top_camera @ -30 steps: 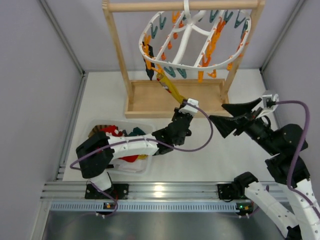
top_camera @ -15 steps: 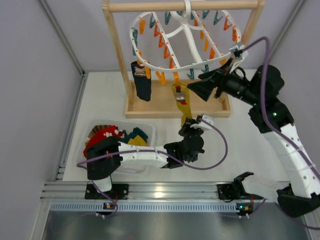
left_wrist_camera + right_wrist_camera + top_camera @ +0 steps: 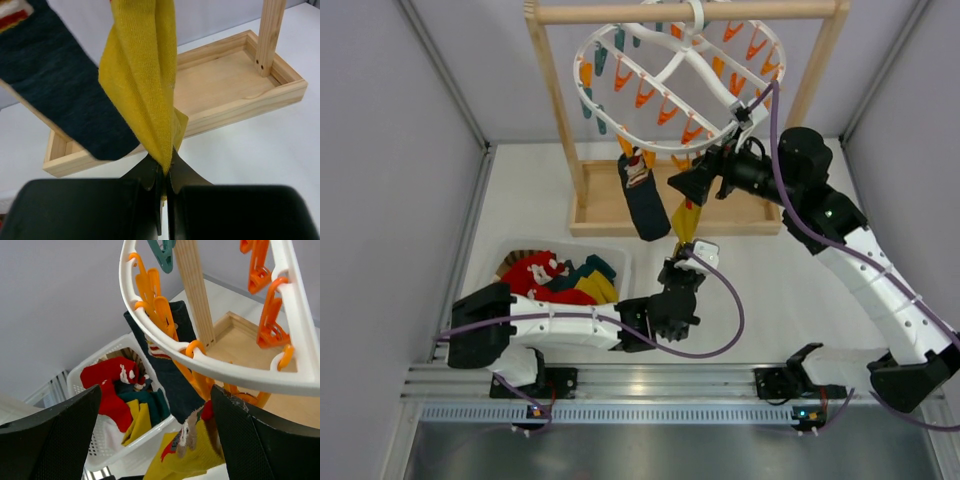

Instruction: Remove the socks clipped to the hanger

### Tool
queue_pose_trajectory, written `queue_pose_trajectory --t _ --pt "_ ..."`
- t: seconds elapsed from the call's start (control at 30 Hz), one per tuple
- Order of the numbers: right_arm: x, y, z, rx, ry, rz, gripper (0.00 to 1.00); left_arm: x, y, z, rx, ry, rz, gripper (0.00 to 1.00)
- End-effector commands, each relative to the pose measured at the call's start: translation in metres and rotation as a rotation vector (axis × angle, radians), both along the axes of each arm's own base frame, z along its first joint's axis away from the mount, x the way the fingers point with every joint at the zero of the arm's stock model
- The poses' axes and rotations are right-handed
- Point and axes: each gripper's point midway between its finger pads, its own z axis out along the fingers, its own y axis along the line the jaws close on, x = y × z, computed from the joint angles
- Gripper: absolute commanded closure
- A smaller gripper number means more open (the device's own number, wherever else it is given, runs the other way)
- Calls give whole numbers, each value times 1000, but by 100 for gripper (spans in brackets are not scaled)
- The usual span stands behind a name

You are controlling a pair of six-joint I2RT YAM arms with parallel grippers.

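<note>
Left gripper [image 3: 164, 171] clamps the toe of the mustard sock [image 3: 145, 75], stretching it taut to tug it free; right gripper [image 3: 156, 432] gapes just under the hanger [image 3: 210, 371], likely to pinch open the sock's clip.

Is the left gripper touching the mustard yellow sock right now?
Touching. The left wrist view shows the jaws of the left gripper shut on the lower tip of the mustard yellow sock.

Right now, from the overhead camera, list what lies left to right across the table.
White plastic basket holding socks → dark navy sock hanging clipped → mustard yellow sock → light wooden upright on the rack's right side.
</note>
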Motion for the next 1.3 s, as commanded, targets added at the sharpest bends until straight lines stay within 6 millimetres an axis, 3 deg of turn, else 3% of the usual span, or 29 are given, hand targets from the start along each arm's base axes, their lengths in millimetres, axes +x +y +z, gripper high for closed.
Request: queue_pose_trajectory --t 0.0,0.3,0.5,0.73,1.27 --pt "-6 -14 33 49 -139 -51 14 -5 1 10 -103 1 -33 100" --pt "-8 -40 35 32 -139 -160 14 -8 3 2 -93 8 -69 100" --pt "-1 -15 27 50 -84 -70 21 -14 8 0 -142 22 -116 100" --pt "-7 15 32 49 -103 -21 23 -18 14 2 -129 18 -122 100" --pt "30 28 29 32 -123 -135 24 -30 11 8 -154 20 -163 100"
